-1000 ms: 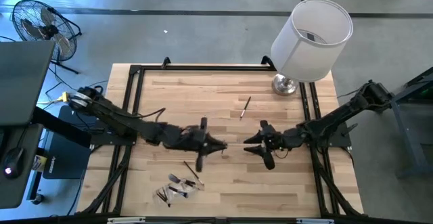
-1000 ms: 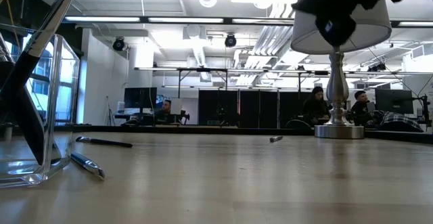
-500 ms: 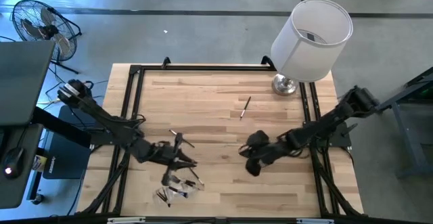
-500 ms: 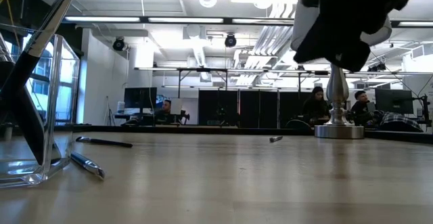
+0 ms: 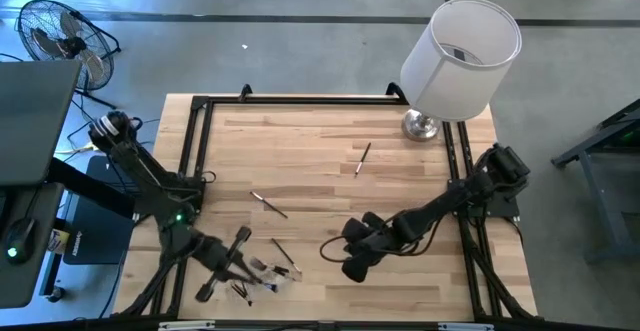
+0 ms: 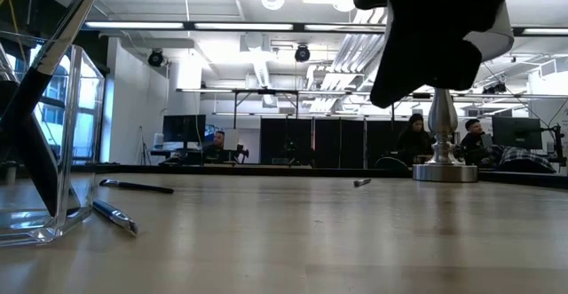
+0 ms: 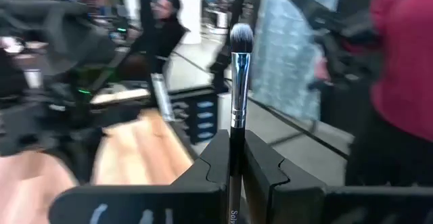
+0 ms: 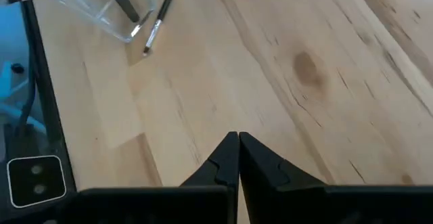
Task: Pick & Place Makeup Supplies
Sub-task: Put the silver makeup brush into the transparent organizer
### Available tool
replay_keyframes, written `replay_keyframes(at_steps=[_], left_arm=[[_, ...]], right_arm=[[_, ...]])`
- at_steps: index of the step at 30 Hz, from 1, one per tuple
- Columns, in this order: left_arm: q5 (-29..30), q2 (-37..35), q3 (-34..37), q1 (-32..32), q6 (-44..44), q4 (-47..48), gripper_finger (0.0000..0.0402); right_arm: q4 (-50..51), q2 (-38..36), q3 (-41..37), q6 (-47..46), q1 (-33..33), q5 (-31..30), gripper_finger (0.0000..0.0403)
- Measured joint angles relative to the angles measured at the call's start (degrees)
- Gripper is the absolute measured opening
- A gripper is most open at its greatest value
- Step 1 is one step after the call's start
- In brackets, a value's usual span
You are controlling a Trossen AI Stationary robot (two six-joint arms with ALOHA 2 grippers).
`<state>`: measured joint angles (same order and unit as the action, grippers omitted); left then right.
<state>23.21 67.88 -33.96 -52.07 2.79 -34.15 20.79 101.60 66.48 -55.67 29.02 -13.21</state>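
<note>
My left gripper (image 5: 232, 259) (image 7: 235, 146) is near the table's near left corner, shut on a dark-handled makeup brush (image 7: 237, 82) with a grey head. Just beside it stands a clear container (image 5: 265, 277) (image 6: 44, 152) with brushes in it. Loose brushes lie flat on the wood: one (image 5: 268, 204) left of centre, one (image 5: 283, 254) by the container, one (image 5: 362, 159) toward the lamp. My right gripper (image 5: 338, 254) (image 8: 237, 139) hangs shut over bare wood at the near middle, tipped down, with nothing between its fingers. My left gripper pinches the brush's dark handle (image 7: 234, 158) between its two fingers, below the silver ferrule. The gripper points level and the brush lies across the fingers. The brush is lifted clear of the table, with its head free of the fingers.
A lamp with a white shade (image 5: 462, 56) stands on its metal base (image 5: 420, 124) at the far right corner. A black frame rail (image 5: 200, 151) runs round the table. People (image 6: 415, 139) sit in the room beyond. Bare wood lies in the table's middle and right.
My left gripper has swung from the table's middle toward the near left corner, carrying the brush to beside the clear container. My right gripper has gone toward the near edge and the left, has tipped down and has shut on nothing.
</note>
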Motion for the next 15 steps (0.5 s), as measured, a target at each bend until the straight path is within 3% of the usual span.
replay_keyframes(at_steps=[8,15], left_arm=[[0.9,4.3,0.0,-3.1,0.0,1.3,0.001],[0.9,11.3,0.0,-3.1,2.3,1.8,0.001]], right_arm=[[-0.5,0.0,0.0,-3.0,2.9,2.2,0.0002],[-1.0,0.0,0.0,-6.0,5.1,-1.5,0.0003]])
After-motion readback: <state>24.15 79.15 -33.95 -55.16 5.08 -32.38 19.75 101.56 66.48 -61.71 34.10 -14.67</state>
